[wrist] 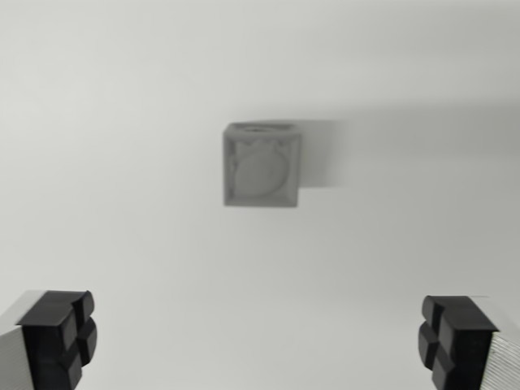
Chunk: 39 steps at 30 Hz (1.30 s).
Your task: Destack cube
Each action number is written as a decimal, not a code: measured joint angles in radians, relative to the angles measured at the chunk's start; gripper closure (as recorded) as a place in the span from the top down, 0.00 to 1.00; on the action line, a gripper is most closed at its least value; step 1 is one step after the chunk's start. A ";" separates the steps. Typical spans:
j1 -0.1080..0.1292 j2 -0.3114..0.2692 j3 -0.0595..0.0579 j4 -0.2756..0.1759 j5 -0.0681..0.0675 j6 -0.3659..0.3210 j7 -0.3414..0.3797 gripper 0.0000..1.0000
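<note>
Two black fingertip pads (61, 329) sit at the bottom corners of the frame, one at lower left and one at lower right, with a wide stretch of bare surface between them; the gripper (258, 335) is spread apart and grasps nothing

Up from the midpoint between those pads, a little above the centre of the frame and almost on the same vertical line, lies the cube (262, 165). It is grey, with a round recess or embossed circle on the face toward the camera, and a soft shadow trails off to its right. It stands well apart from both pads, with plain white table (122, 203) all round it. The picture is slightly blurred, so fine detail on the cube is unclear, and I cannot tell whether this is a single block or one resting on another seen from above

As a judgement: the cube lies straight ahead of the opening, centred between the fingers, so the coming move calls mainly for closing the gap toward it rather than shifting sideways. Its faces look squared to the frame edges, so the pads should meet its left and right sides flat with little or no wrist turn
</note>
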 joint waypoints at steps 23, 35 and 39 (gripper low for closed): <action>0.000 -0.094 0.005 0.080 -0.027 -0.172 0.021 1.00; 0.000 -0.100 0.006 0.091 -0.028 -0.190 0.023 1.00; 0.000 -0.099 0.006 0.091 -0.028 -0.190 0.023 1.00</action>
